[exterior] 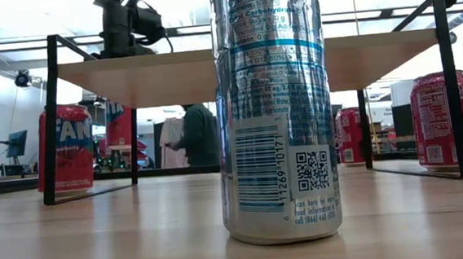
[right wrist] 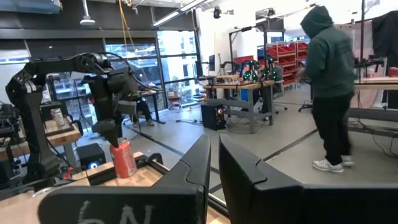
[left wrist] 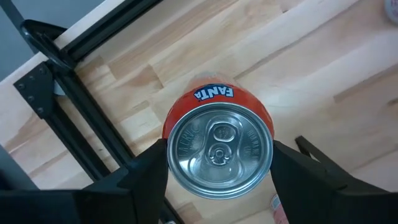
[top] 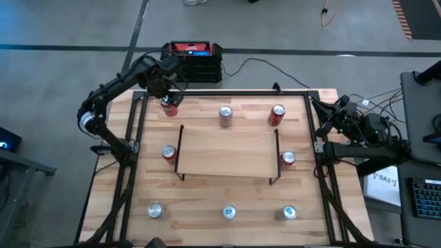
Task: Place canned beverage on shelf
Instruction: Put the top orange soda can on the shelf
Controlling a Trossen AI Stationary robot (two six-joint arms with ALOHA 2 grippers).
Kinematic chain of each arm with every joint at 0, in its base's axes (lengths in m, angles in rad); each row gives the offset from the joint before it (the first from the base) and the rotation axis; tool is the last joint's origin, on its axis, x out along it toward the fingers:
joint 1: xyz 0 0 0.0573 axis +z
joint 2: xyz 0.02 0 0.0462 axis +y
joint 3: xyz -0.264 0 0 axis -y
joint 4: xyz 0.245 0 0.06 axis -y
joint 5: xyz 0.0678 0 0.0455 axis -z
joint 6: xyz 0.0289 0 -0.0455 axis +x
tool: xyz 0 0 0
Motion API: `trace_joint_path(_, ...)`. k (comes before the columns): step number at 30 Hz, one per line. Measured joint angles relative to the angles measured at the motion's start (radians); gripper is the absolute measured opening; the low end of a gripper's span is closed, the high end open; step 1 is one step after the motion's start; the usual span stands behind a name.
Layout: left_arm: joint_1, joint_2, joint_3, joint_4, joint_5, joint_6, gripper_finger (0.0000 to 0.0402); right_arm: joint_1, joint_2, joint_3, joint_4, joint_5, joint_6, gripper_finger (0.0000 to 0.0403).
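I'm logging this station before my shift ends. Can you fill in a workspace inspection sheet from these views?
Surface: light wooden slatted tabletop, black frame.
Job's things: low light-wood shelf on thin black legs, nothing on it; red Fanta can with silver lid at the far left corner.
Clutter: seven other cans around the shelf, red and silver.
Claws: left claw shut on the Fanta can, tilted in the right wrist view; right claw shut, empty, beyond the right edge.
Cables: black lead on the floor behind the table.
Surroundings: person in green hoodie, workbenches.

the wooden table [top: 207,200] carries the bare shelf [top: 227,153] and cans [top: 227,116] standing around it.
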Motion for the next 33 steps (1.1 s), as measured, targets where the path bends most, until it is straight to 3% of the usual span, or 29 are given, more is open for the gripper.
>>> trace_joint_path(33, -0.009, -0.005, 0.051, -0.01, 0.071, -0.007, 0.023, 0.0, 0.0, 0.0, 0.0, 0.0, 0.0, 0.0022)
